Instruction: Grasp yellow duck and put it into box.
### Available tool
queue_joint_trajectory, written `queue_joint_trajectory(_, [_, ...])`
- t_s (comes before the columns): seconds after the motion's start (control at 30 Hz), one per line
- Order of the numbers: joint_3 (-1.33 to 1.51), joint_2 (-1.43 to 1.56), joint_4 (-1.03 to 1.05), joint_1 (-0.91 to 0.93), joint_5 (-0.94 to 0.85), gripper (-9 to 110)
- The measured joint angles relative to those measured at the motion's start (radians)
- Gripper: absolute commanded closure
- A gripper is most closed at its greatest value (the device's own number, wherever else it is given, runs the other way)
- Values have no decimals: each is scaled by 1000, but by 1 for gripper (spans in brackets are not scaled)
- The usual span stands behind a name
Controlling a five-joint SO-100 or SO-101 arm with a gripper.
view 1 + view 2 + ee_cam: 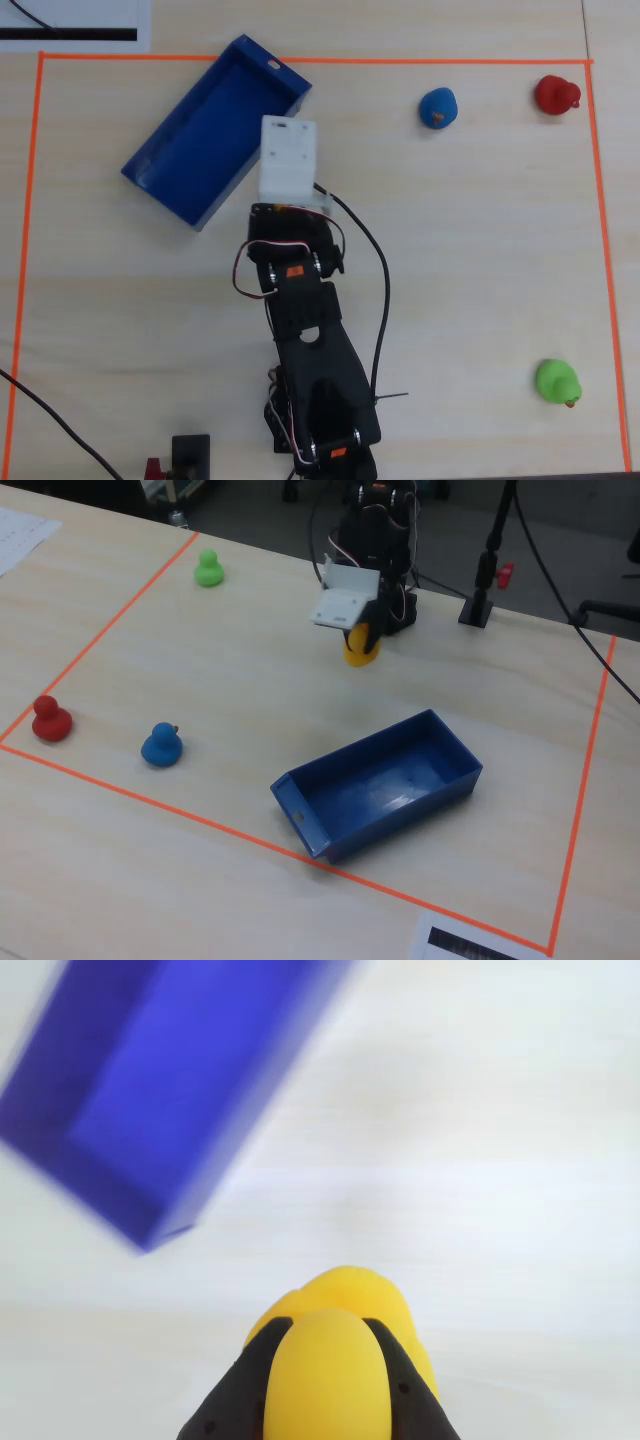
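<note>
Gripping the yellow duck [350, 1305] beside the vacant box [385, 785].

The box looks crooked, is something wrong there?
Nothing is broken or spilled. The blue box sits slanted against the orange tape lines, but it is upright and empty. The gripper holds the yellow duck above the table. The red, blue and green ducks stand upright.
</note>
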Motion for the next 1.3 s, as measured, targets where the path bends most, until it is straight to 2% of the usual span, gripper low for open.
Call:
queue_joint_trajectory(0.23, [-439,-385,23,-204,49,101])
queue_joint_trajectory(0.43, [-834,-721,21,-236,49,101])
queue_joint_trajectory(0.53, [-943,-853,3,-242,48,101])
queue_joint_trajectory(0.77, [-954,-1023,-78,-239,52,101])
queue_joint_trajectory(1.13, [-629,-1049,-302,-153,26,101])
queue_joint_trajectory(1.3, [-552,-1049,-368,-129,5,90])
